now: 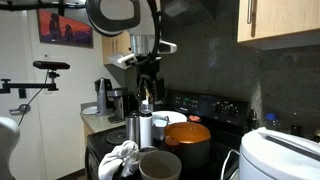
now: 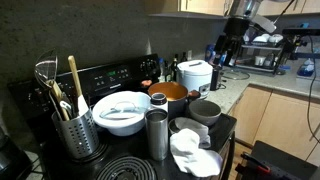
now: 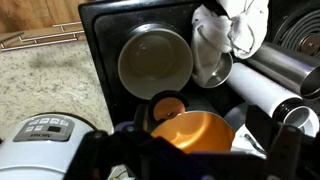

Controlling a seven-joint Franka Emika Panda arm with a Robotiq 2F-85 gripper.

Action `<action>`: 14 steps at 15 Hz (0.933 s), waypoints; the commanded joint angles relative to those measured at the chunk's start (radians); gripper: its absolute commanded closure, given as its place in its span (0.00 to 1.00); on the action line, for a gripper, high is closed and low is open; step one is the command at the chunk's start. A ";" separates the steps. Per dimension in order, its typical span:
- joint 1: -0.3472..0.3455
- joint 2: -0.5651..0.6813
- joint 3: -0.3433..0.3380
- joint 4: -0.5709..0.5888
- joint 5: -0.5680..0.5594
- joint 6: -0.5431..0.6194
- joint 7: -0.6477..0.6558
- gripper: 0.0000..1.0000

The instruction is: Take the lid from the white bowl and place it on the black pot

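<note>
**On the stove: orange inside of the open black pot**

On the stove's glossy black worktop things are pretty crowded. An orange-brown inside with a smooth shine shows in the open black pot, which is squat and round. In the wrist view the inside of the pot glows orange low in the middle, with a small orange-red tab touching its edge.

The white bowl is wide, round and covered with a clear glass lid, standing just beside the pot. Near it are a tall steel cup with a brushed metal look and a white bottle. A crumpled white cloth lies at the front, soft and bunched up. A round grey bowl with a dull matte inside sits close to the cloth.

The gripper hangs above the grey bowl, touching nothing. From the wrist camera the fingers look like dark blurry shapes spread wide apart with nothing between them.

A big white appliance with a rounded plastic top sits off to one side. A perforated metal holder packed with wooden and wire utensils stands by the bowl.
</note>
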 commanded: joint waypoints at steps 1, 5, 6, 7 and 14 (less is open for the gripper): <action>-0.023 0.004 0.017 0.002 0.012 -0.002 -0.011 0.00; 0.019 0.073 0.047 0.053 0.016 0.019 -0.040 0.00; 0.037 0.103 0.058 0.078 0.021 0.028 -0.052 0.00; 0.053 0.132 0.071 0.099 0.022 0.042 -0.068 0.00; 0.171 0.395 0.133 0.305 0.081 0.233 -0.260 0.00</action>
